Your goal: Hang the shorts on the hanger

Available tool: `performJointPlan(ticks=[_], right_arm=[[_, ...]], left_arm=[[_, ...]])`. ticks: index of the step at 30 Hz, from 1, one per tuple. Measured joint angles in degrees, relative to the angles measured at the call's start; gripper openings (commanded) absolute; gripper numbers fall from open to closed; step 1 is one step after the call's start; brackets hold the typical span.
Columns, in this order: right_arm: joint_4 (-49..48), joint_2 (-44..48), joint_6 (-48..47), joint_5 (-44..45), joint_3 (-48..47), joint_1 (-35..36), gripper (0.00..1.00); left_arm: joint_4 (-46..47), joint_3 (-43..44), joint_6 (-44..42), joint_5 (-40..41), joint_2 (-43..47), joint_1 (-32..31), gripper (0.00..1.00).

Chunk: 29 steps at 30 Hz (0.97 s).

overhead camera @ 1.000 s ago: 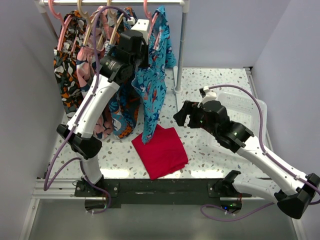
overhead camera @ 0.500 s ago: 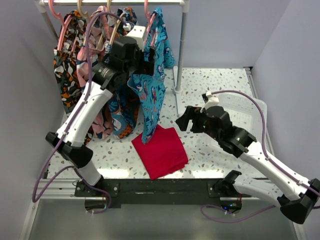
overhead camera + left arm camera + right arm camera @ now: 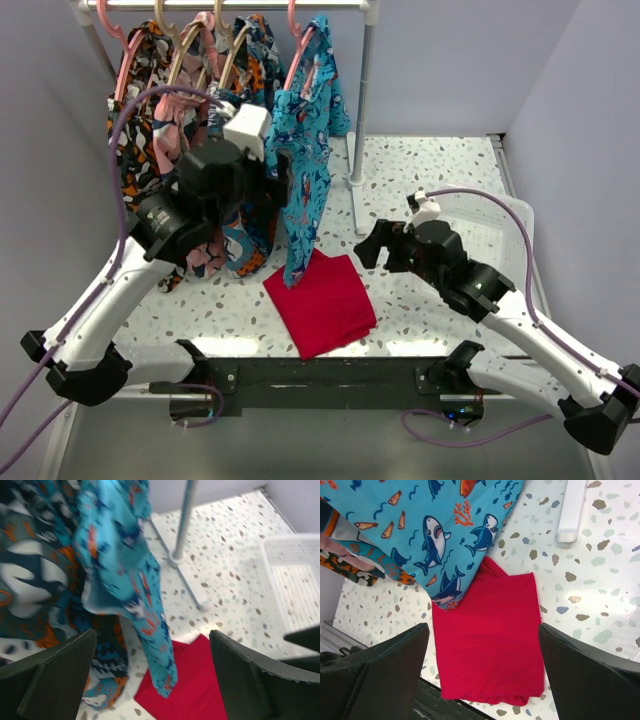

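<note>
The turquoise shorts point(image 3: 305, 150) hang from the pink hanger point(image 3: 297, 52) on the rail, their lower end dangling over the table. My left gripper point(image 3: 282, 172) stands open just left of them with nothing between its fingers. In the left wrist view the shorts point(image 3: 120, 555) hang ahead of the open left gripper point(image 3: 155, 680). My right gripper point(image 3: 368, 240) is open low over the table, right of the shorts and apart from them. The right wrist view has the shark-print shorts point(image 3: 435, 525) at top left, above the empty right gripper point(image 3: 482, 675).
A folded red cloth point(image 3: 322, 300) lies on the speckled table under the shorts' tip. Darker patterned shorts point(image 3: 180, 150) on pink and tan hangers fill the rail's left part. The rack's pole point(image 3: 362, 90) stands behind, and a white basket point(image 3: 500, 215) sits at right.
My left gripper has opened and let go at the hanger, and its arm has pulled back down and to the left. The shorts stay hanging. The right gripper shifted slightly and opened a little wider.
</note>
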State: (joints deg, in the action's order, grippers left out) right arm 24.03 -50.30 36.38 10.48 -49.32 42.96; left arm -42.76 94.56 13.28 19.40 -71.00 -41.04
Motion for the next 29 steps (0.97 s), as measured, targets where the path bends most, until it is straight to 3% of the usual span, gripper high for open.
performJointPlan(ticks=[11,17,22,29], right_arm=[[-3.04,3.93,1.57,0.59,7.48,0.00,0.95],[-4.20,6.10,4.11,1.86,12.39,0.00,0.95],[-3.96,8.92,5.51,3.63,14.43,0.00,0.95],[-4.00,11.58,6.84,5.62,16.61,0.00,0.95]], left_arm=[[6.03,-33.14,10.45,3.48,6.95,-19.12,1.00],[14.53,-48.52,16.81,1.38,7.15,-22.18,1.00],[19.28,-54.49,20.20,0.46,8.48,-23.15,1.00],[26.62,-55.60,21.62,0.44,10.29,-23.17,1.00]])
